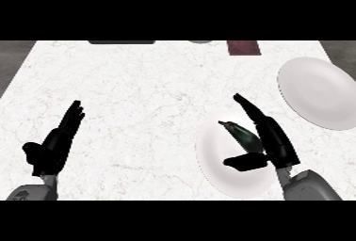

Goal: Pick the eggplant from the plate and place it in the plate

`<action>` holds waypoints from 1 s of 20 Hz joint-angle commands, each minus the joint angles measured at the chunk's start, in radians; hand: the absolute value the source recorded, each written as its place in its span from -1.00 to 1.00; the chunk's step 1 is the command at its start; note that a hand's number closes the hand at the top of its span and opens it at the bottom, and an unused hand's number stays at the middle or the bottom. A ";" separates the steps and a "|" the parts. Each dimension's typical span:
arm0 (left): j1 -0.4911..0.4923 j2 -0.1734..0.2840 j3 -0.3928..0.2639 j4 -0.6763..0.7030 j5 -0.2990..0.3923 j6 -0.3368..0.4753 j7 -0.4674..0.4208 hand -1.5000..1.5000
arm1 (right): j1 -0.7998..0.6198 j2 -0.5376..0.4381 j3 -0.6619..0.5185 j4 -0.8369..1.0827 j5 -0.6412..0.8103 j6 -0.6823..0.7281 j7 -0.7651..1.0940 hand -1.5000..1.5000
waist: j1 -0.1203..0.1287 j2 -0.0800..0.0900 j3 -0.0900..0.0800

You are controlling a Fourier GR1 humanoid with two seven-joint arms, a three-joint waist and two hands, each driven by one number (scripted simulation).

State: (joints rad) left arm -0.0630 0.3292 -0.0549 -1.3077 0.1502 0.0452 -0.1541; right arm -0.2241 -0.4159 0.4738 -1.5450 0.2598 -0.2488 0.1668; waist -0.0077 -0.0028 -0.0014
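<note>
Nearest to me are my two grey forearms at the lower edge. My left hand [55, 141] rests open at the left, fingers straight and pointing up the counter, holding nothing.

My right hand [268, 139] is over the near plate [215, 169], fingers extended past the eggplant [240, 134] and thumb reaching in from below it. The hand brackets the eggplant but has not closed; I judge it released, with contact uncertain. The eggplant lies on the near plate, toward its upper right part, partly hidden by my fingers.

Risks noted:
- Closing with the thumb this low may pinch only one end of the eggplant, and it could swing or slip out during the lift.
- A sideways nudge from the fingers may roll it across the smooth plate or shift the plate itself.
- A low carry could clip the rim of the far plate [319, 92].

Room for movement: the far plate sits well apart, up and right, and its right side runs out of view close to the counter [139, 94] edge. Placement should favour its inner half. The path between the plates is open counter. Several dark objects [243, 47] line the far edge, clear of that path.
</note>
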 commanded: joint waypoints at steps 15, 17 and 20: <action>0.039 -0.028 0.012 -0.049 -0.032 -0.029 0.009 0.00 | -0.185 -0.090 -0.007 -0.009 0.066 0.547 0.512 -1.00 | 0.013 0.003 0.001; 0.024 -0.009 0.048 -0.038 -0.015 -0.063 0.020 0.00 | -0.133 -0.045 0.010 -0.008 0.125 0.536 0.519 -1.00 | 0.011 0.002 0.001; 0.014 -0.049 0.009 -0.050 -0.053 -0.028 0.030 0.00 | -0.186 -0.030 0.052 0.060 0.181 0.577 0.557 -1.00 | 0.016 0.004 0.001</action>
State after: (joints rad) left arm -0.0419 0.3047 -0.0316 -1.3587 0.1175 0.0101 -0.1270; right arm -0.3663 -0.4780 0.4983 -1.5625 0.3810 0.2805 0.6898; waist 0.0039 -0.0006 -0.0003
